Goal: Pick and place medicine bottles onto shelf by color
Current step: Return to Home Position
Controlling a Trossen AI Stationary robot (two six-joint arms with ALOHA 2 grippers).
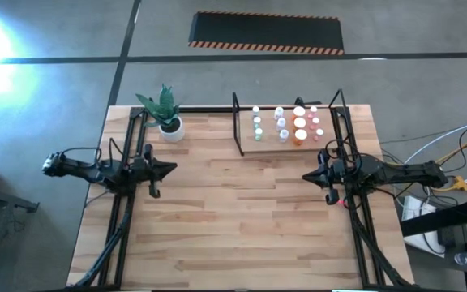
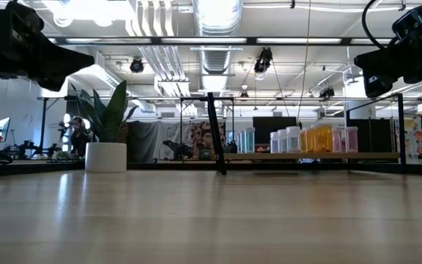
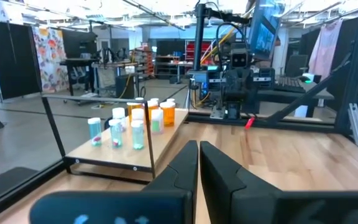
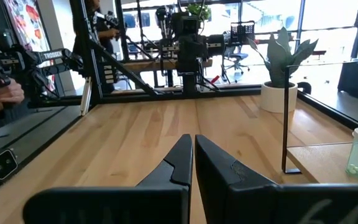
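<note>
Medicine bottles [image 1: 286, 123] all stand on the shelf [image 1: 269, 144], at the far edge of the surface [image 1: 233, 219] and towards the right arm's side. No bottle lies on the bare wood.

Both arms are drawn back to their own sides. The low view shows them raised well above the boards. The left tool [image 1: 169, 169] has its fingers together and holds nothing. The right tool [image 1: 306, 175] is the same, and sits near the shelf's front corner without touching it.

To get home cleanly, the right arm should, in my judgement, pull straight back and stay high. That keeps it clear of the black rails and the nearest pink and orange bottles. The left arm need only avoid the plant pot [image 1: 171, 128].

On the board the colours run green, white, orange, pink, in separate rows. Any labels are too small to read, and I can make out no brand or other writing.
</note>
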